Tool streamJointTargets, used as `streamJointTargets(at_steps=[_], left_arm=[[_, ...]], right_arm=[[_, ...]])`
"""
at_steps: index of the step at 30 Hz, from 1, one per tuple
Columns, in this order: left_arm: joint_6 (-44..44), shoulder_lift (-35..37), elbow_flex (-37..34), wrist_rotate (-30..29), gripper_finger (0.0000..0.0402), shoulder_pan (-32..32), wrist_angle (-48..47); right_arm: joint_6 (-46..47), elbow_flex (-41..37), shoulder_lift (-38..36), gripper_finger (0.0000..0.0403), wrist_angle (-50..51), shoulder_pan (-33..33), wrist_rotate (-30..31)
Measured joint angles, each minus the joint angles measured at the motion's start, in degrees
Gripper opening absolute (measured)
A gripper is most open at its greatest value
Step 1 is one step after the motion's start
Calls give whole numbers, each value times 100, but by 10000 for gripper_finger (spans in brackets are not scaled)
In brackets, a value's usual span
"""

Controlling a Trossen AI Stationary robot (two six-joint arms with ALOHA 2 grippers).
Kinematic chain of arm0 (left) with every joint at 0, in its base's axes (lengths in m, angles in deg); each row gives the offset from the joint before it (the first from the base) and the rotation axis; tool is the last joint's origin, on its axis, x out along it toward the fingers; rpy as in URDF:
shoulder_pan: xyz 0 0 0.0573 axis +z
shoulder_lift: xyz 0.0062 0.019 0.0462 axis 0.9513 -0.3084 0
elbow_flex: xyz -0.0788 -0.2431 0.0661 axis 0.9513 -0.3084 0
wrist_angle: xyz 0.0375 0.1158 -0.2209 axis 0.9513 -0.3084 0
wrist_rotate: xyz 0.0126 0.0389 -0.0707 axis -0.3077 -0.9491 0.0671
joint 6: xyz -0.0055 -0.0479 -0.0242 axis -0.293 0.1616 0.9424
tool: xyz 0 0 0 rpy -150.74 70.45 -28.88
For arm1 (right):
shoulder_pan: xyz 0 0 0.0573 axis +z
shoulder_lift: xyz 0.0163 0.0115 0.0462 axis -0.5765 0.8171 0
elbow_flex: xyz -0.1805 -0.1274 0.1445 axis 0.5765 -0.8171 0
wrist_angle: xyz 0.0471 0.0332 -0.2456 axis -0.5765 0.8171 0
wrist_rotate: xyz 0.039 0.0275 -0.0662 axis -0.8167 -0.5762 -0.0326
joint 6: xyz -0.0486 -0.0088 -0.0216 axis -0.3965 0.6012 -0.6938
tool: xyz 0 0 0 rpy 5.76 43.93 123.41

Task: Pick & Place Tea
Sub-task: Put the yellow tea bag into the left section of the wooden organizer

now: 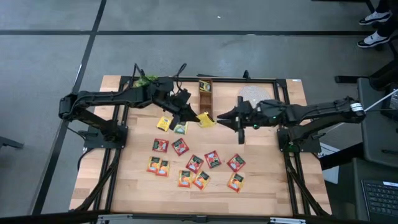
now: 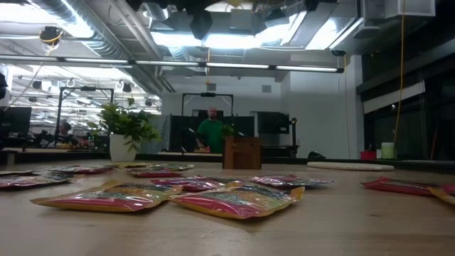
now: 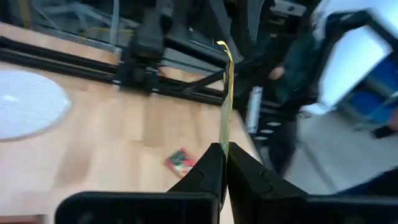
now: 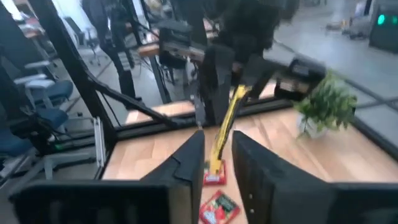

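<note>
A yellow tea sachet [image 1: 206, 120] hangs in the air above the table's middle, between my two grippers. My left gripper [image 1: 198, 118] is shut on it from the table's left. My right gripper [image 1: 219, 118] faces it from the right and is open. Its two fingers [image 4: 189, 163] stand on either side of the sachet's near end [image 4: 216, 163] with a gap on both sides. Several red and orange sachets [image 1: 194, 164] lie flat on the table nearer the front. Two yellow ones [image 1: 171, 126] lie under the left arm. My left gripper pinches one edge of the yellow sachet [image 3: 225, 134] between its two fingers. The fingers come about level from the table's left. The sachet shows edge-on and sticks out past the fingertips [image 3: 211, 163] toward the right gripper, lifted clear of the table.
A small wooden box [image 1: 205, 93] stands at the far middle with a sachet in it. A round pale mat [image 1: 254, 94] lies to its right, and a potted plant [image 1: 144, 81] stands at the far left. A person [image 2: 210, 130] stands in the room behind the table.
</note>
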Motion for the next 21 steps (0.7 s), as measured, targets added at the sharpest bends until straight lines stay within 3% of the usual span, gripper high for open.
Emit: streamJointTargets(at_steps=[10, 17, 21], left_arm=[[1862, 15, 0, 2102, 5, 625, 1242], [3553, 15, 0, 3544, 6, 850, 1699], [4185, 25, 0, 3605, 6, 848, 1609]], right_arm=[[-706, 2, -382, 172, 12, -58, 5], [-857, 2, -373, 196, 24, -217, 3], [-1322, 2, -373, 196, -113, -269, 1]])
